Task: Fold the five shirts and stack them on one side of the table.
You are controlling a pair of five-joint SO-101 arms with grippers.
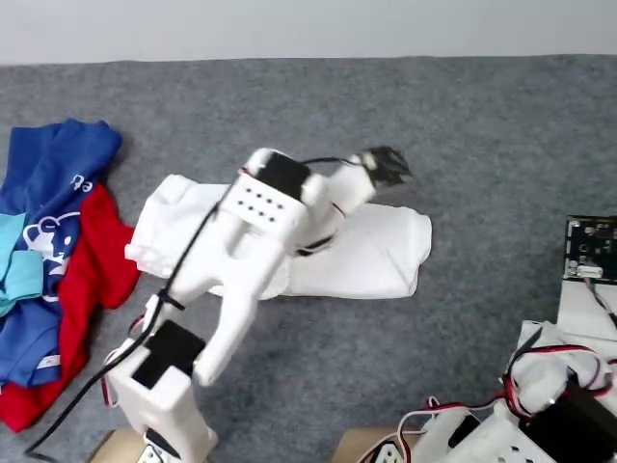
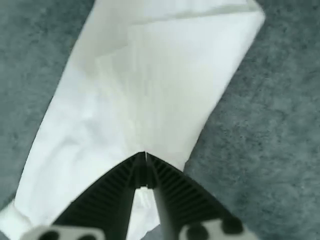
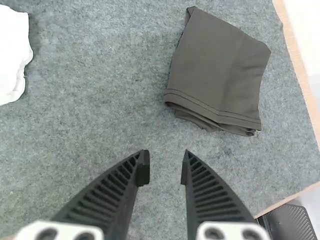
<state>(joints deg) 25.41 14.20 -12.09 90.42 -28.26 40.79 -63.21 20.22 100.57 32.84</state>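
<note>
- Left jaws: pressed shut, tips meeting, no cloth visibly pinched between them. They sit above the white shirt (image 2: 150, 85), looking along its length.
- Left arm (image 1: 241, 251) is stretched out over that shirt, wrist past its far edge. My guess is it is placed for the next fold or to smooth the cloth.
- Right jaws: slightly parted, holding nothing, hanging over bare tabletop (image 3: 90, 100).
- Right arm (image 1: 482, 434) is tucked back at the near right corner, probably parked out of the way so the other arm has room.
- White shirt (image 1: 376, 256): mid tabletop, part folded into a long band, one end neat and the other bunched. Fold looks unfinished.
- Dark shirt (image 3: 220, 75): folded into a compact rectangle near the tabletop edge on the right arm's side. Likely the start of the stack, and the white one probably goes there.
- Blue shirt (image 1: 53, 174), red shirt (image 1: 92, 260) and teal shirt (image 1: 19, 260): loose overlapping heap at the far left, unfolded and waiting.
- Progress, judged: one folded, one in hand, three left.
</note>
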